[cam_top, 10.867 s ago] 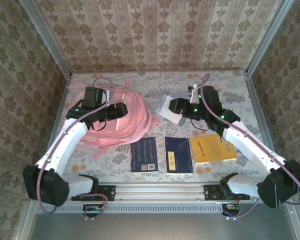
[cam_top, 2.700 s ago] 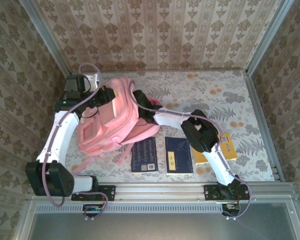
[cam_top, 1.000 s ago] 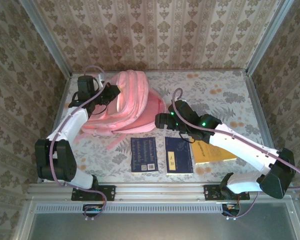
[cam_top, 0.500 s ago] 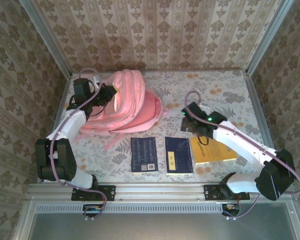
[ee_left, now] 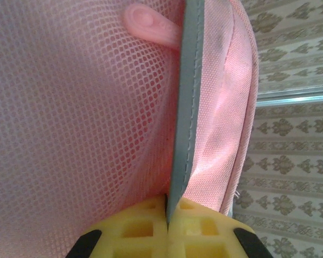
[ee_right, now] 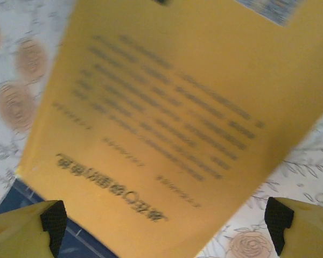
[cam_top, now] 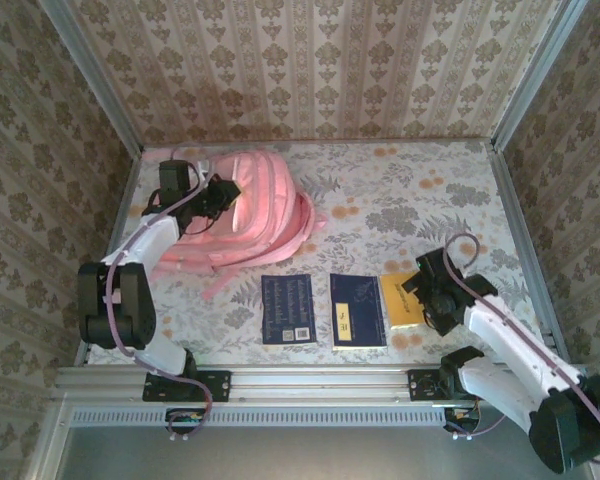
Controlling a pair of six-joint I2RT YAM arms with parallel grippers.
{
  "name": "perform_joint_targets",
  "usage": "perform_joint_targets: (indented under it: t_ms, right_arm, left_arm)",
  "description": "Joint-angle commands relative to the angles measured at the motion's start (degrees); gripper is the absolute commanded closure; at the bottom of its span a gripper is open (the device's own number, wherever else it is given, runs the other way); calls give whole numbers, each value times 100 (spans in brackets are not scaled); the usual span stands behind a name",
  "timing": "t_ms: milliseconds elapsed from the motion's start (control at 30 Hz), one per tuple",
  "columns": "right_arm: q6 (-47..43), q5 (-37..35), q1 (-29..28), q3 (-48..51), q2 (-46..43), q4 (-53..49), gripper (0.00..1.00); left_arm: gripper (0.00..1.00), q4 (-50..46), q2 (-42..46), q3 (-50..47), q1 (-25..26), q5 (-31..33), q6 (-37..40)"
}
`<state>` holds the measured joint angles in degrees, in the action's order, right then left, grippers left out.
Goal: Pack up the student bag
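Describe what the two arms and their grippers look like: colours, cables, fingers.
The left arm and right arm have white shells with black joints and bases. A mauve cable loops along each. The left gripper has yellow fingers moulded with a grid of recesses. The right gripper has yellow fingers with black pads.

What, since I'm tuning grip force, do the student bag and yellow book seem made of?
The student bag: soft woven fabric, apparently synthetic; open mesh holes on one panel, fine-weave sheen on another, grey stitched edging. The yellow book: likely paper or card, matte; flat printed cover.
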<state>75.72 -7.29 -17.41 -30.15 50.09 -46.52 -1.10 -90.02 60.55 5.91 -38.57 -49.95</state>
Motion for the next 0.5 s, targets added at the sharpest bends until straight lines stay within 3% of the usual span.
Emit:
perform_joint_targets:
  t_ms: [0, 233, 367, 467]
  right_arm:
    - [926, -145, 226, 465, -565, 49, 0]
    - [515, 310, 1309, 1112, -410, 1185, 2]
    - [131, 343, 1430, 1016, 115, 1909, 3]
    - [-425, 462, 1521, 777, 666, 2419, 2]
  left_arm:
    - [83, -375, -72, 269, 56, 331, 286]
    - [48, -1107, -56, 720, 341, 635, 933]
    - [39, -1819, 42, 1132, 949, 1241, 1704]
    - [36, -1952, 21, 1320, 1399, 1346, 1859]
